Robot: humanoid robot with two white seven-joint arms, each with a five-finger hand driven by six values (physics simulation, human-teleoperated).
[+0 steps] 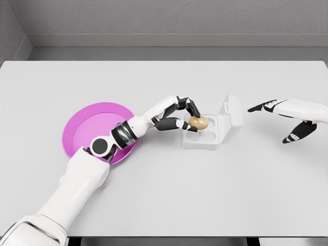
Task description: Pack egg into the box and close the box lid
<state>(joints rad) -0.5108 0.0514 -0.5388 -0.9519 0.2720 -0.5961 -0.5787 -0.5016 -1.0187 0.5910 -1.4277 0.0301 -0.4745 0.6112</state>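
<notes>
A tan egg (199, 122) is held just over the back left cup of the white egg box (205, 139). My left hand (185, 115) reaches in from the lower left and is shut on the egg, its dark fingertips wrapped over the top and side. The box's lid (231, 116) stands open, tilted up on the right side. My right hand (281, 119) hovers to the right of the lid, apart from it, with fingers spread and holding nothing.
A round magenta plate (84, 128) lies on the white table (164, 195) at the left, partly under my left forearm. A grey wall runs beyond the table's far edge.
</notes>
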